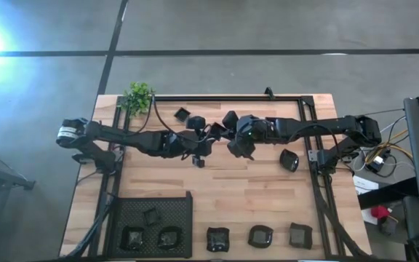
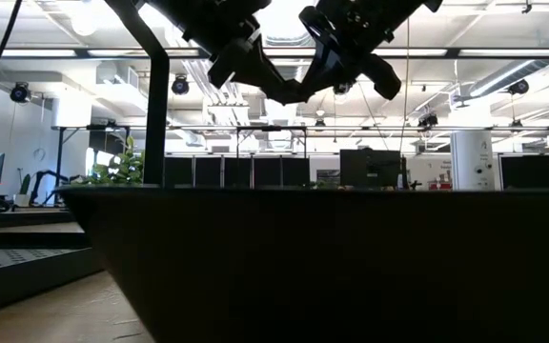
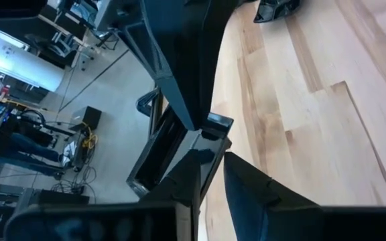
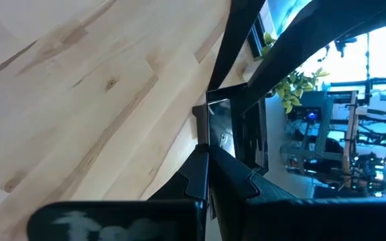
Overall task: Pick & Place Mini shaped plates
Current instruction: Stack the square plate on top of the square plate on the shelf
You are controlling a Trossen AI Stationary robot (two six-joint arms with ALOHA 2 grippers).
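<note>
Pale wooden planks make up the table, standing on a grey concrete floor. At its near left corner sits a black mesh tray with three mini shaped plates in it; three more line the near edge to its right, one lies by the far edge, and one rests alone towards the right edge. A small green plant marks the far left corner.

Both arms meet raised over the table's middle. The left tool has its fingers slightly parted around the edge of a small dark plate. The right tool is clamped tight on the same plate.

This looks like a handover: one tool should take firm hold before the other lets go, with both kept level and steady.

No readable writing or brand shows.
</note>
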